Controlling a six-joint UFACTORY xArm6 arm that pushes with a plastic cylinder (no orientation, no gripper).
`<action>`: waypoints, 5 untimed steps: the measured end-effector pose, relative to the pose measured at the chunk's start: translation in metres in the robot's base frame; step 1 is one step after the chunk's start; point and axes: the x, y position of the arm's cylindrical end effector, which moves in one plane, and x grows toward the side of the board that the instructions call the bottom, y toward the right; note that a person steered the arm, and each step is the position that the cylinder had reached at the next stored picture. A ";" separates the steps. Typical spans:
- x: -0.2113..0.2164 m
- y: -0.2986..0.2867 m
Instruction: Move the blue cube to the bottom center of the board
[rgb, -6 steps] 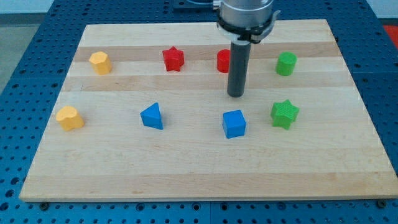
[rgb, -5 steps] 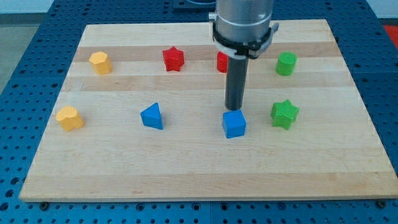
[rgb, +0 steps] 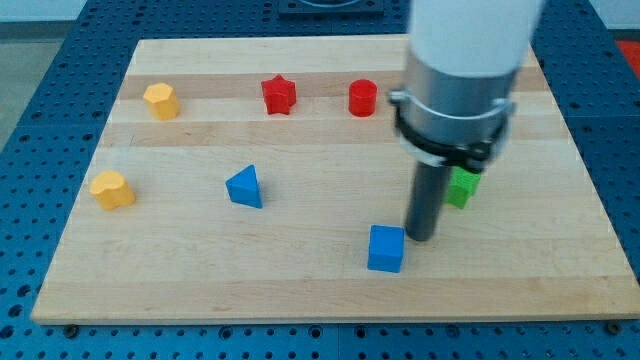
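The blue cube (rgb: 386, 248) lies on the wooden board (rgb: 300, 290) a little right of centre, near the view's bottom edge of the board. My tip (rgb: 421, 238) stands just to the cube's upper right, very close to it; contact cannot be made out. The rod and the arm above it hide part of the board at the view's right.
A blue triangular block (rgb: 245, 187) lies left of centre. A red star (rgb: 279, 95) and a red cylinder (rgb: 362, 97) lie near the top. Two yellow blocks (rgb: 161, 100) (rgb: 112, 189) lie at the left. A green star (rgb: 462, 187) shows partly behind the arm.
The blue cube has slid towards the view's bottom. My tip has moved down and right, from above the cube to its upper right. The arm now hides the green cylinder.
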 end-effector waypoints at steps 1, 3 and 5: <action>0.007 -0.016; -0.012 -0.064; -0.021 -0.084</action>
